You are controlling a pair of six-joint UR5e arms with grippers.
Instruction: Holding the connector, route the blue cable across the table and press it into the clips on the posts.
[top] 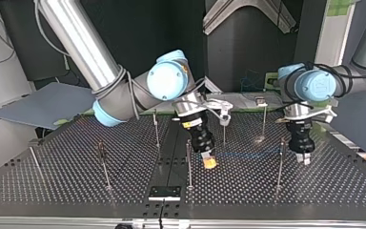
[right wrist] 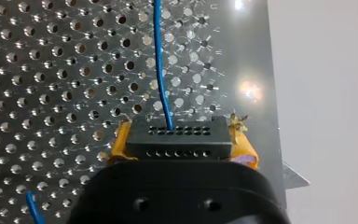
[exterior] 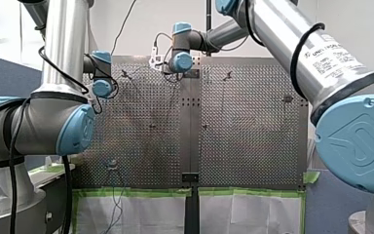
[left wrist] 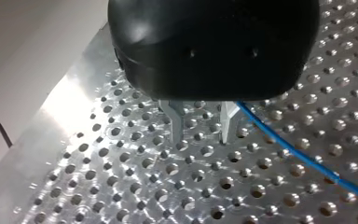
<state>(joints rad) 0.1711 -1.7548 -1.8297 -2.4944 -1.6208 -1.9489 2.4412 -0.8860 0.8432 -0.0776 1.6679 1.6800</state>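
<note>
My right arm [exterior: 321, 63] is showing a brushed silver tube, a white label printed in black and a black cable looped around it. Pale blue caps are closing its grey joints, the nearest embossed with a logo. My left arm [exterior: 61, 53] is wearing the same silver and blue, a black cable trailing down it. My right gripper [right wrist: 179, 127] is showing a black housing with two screw recesses and yellow pads [right wrist: 120, 142]. My left gripper [left wrist: 200, 137] is pairing a like housing with bare metal fingers [left wrist: 176, 123].
</note>
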